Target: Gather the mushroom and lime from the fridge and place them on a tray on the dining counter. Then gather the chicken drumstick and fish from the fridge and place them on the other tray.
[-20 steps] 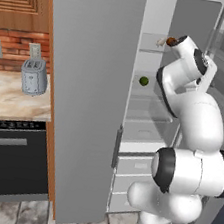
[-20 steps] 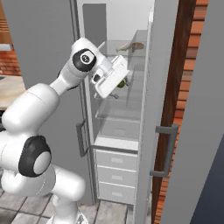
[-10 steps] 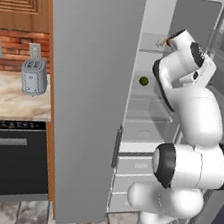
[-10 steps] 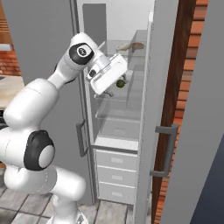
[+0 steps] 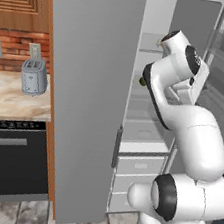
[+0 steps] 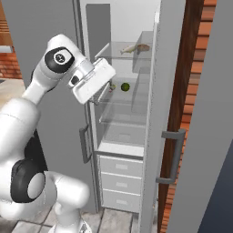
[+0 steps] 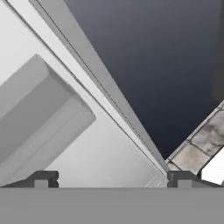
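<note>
The 2-finger gripper stands spread and empty. The small round yellow-green lime sits on a glass shelf of the tall grey fridge; a hasty reach risks striking the shelf edge.

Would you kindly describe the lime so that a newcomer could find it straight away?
Look into the open fridge, at the glass shelf just below the top one. The lime sits there, a small round dark-green ball right of the gripper. Unlike the long pale fish and the brownish lump on the shelf above, it is round and green.
</note>
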Controlling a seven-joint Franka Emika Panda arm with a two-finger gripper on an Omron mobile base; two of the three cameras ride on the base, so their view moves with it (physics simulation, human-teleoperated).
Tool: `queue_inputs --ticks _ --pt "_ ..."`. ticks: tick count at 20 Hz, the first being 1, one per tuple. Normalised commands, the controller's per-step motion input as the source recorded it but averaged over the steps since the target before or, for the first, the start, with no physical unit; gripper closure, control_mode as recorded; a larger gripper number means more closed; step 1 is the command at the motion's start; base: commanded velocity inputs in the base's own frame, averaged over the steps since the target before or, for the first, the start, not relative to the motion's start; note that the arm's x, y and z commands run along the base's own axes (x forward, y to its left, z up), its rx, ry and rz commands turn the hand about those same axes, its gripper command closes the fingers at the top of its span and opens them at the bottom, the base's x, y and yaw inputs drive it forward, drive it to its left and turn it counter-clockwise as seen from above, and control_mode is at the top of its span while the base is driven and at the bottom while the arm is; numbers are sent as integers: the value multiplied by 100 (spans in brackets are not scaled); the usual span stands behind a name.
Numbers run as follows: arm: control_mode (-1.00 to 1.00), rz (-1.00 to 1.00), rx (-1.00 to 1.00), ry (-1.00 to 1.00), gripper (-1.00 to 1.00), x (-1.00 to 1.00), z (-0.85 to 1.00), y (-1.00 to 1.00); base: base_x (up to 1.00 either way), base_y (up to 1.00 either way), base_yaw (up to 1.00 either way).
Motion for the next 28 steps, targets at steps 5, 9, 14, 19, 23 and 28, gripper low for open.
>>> queue_inputs --ticks 5,9,14,19,23,28 --pt "-100 48 -2 4 -100 -58 0 43 0 0 0" --pt "-100 48 -3 8 -100 -46 0 47 0 0 0" --pt "-100 49 -4 21 -100 -30 0 46 0 0 0" --pt "-100 51 -4 18 -100 2 0 28 0 0 0" --pt "-100 46 0 19 -100 57 -14 13 0 0 0" --pt "-100 54 0 17 -100 66 -42 7 0 0 0"
